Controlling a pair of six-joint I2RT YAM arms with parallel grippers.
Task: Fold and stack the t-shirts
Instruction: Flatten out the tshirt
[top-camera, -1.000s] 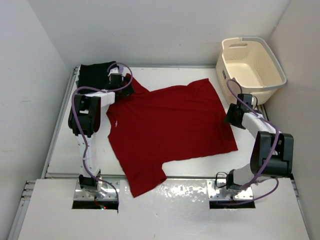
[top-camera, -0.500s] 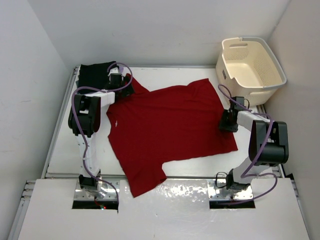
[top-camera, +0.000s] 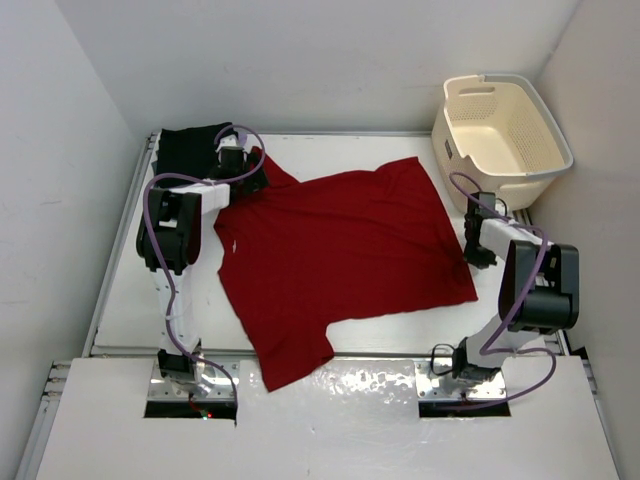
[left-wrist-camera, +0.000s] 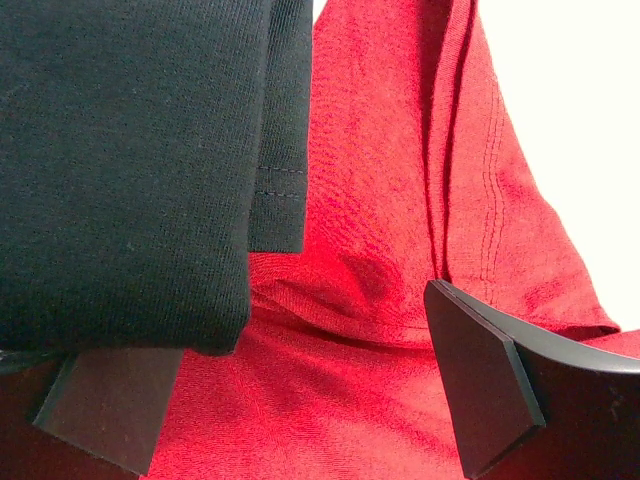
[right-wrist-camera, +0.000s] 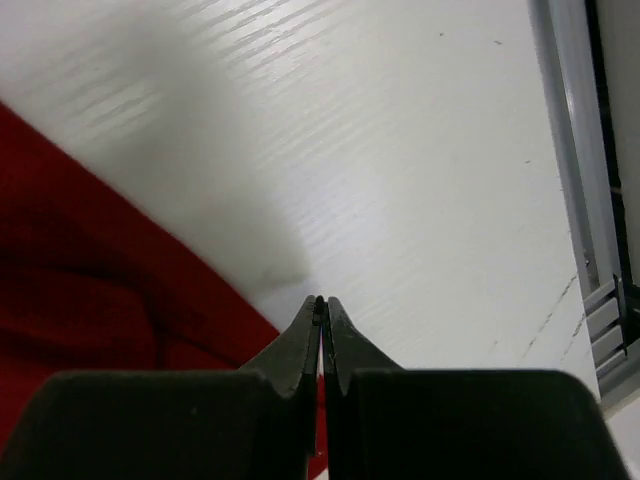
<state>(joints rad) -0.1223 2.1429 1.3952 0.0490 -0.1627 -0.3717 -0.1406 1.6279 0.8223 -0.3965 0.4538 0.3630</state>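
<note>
A red t-shirt (top-camera: 340, 255) lies spread flat on the white table (top-camera: 130, 300). A folded black t-shirt (top-camera: 188, 150) sits at the far left corner. My left gripper (top-camera: 248, 178) rests open over the red sleeve, beside the black one. In the left wrist view its jaws (left-wrist-camera: 290, 390) stand wide apart over red cloth (left-wrist-camera: 380, 200), and the black shirt's edge (left-wrist-camera: 120, 170) covers the left finger. My right gripper (top-camera: 476, 250) is at the shirt's right edge. In the right wrist view it (right-wrist-camera: 320, 302) is shut, its tips on bare table just beside the red hem (right-wrist-camera: 90, 270).
A cream laundry basket (top-camera: 505, 125) stands at the far right corner, beyond my right arm. A grey rail (right-wrist-camera: 575, 200) borders the table's right side close to my right gripper. Walls enclose the table on three sides.
My right gripper has closed from partly open to shut. It first swung left over the shirt's edge, then back right to the hem. The left arm and the black shirt have stayed still, but the red shirt has shifted slightly to the right.
</note>
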